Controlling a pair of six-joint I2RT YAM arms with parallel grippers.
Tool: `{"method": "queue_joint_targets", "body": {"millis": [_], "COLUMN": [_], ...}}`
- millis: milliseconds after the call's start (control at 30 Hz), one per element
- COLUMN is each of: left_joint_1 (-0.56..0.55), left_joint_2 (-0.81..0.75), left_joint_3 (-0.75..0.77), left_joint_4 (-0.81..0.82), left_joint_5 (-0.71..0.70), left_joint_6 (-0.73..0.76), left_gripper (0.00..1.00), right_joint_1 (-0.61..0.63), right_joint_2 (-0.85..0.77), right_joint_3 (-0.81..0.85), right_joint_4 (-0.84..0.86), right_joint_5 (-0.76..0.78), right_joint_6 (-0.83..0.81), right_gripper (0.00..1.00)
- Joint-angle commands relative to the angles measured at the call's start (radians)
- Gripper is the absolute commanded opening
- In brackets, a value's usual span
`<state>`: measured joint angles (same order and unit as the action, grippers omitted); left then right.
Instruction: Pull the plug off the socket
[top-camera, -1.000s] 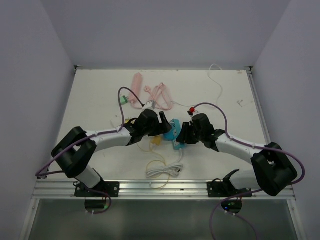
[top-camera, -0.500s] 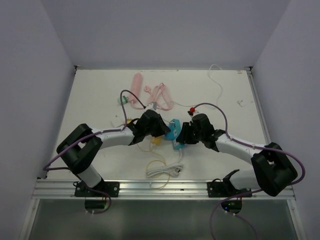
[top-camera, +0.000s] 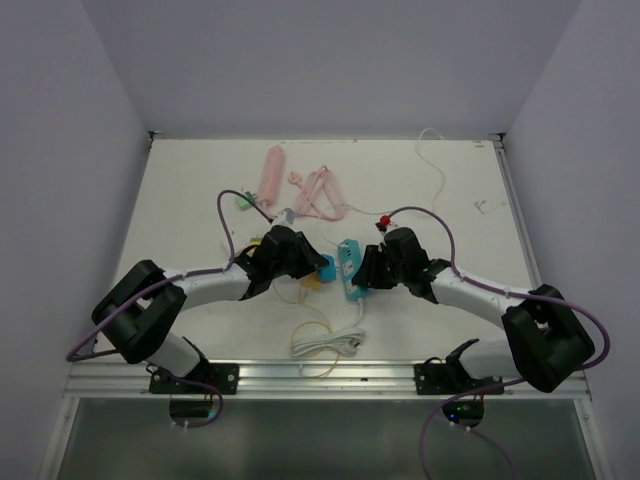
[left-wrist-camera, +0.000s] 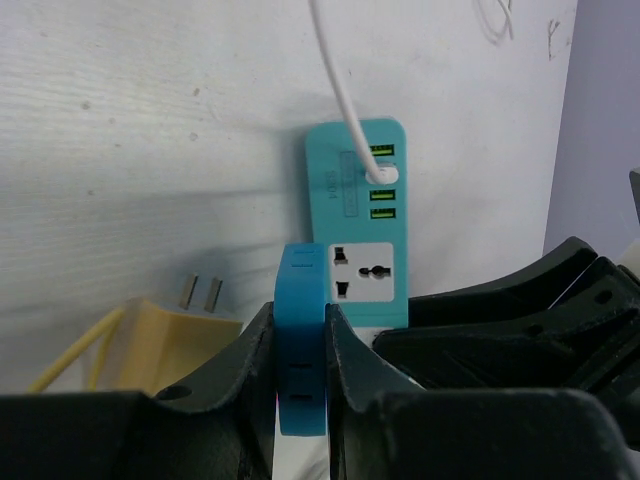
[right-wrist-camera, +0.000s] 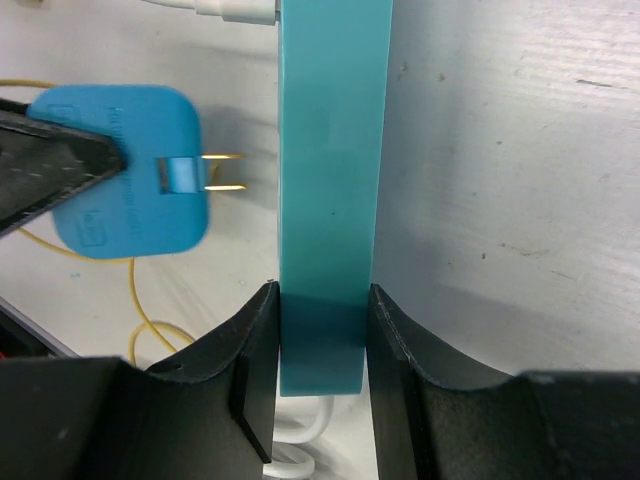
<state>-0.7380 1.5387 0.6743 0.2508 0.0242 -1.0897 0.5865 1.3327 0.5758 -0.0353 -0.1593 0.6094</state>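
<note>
The blue plug (right-wrist-camera: 130, 170) is out of the teal socket strip (right-wrist-camera: 330, 150), with its two prongs bare and just beside the strip. The left gripper (left-wrist-camera: 300, 328) is closed on the plug. The right gripper (right-wrist-camera: 320, 303) clamps the strip's end on the white table (top-camera: 190, 200).

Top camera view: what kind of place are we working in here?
Probably a lab test booth: a white table boxed in by plain pale walls, robot arms bolted to a metal rail, and a power strip among loose cables.
</note>
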Motion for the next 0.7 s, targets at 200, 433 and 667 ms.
{"method": "queue_joint_targets", "body": {"millis": [200,433,667], "left_joint_1": [0.066,0.195,0.313], "left_joint_2": [-0.15,-0.149,-0.02], "left_joint_3": [-0.074,-0.068,0.019], "left_joint_4": [0.012,-0.016,0.015], "left_joint_5": [-0.017,-0.014,0.077], "left_joint_6": [-0.015,0.062,0.143], "left_gripper": [0.0,0.03,0.11], "right_joint_1": [-0.057,-0.066,-0.066], "right_joint_2": [0.04,0.017,0.011], "right_joint_3": [-0.031,-0.047,-0.051], "right_joint_4": [-0.13,-0.106,-0.095], "right_joint_5": [0.133,0.101,0.073], "right_joint_6": [0.006,-0.003,-0.016], "right_gripper": [0.0,0.0,0.0]}}
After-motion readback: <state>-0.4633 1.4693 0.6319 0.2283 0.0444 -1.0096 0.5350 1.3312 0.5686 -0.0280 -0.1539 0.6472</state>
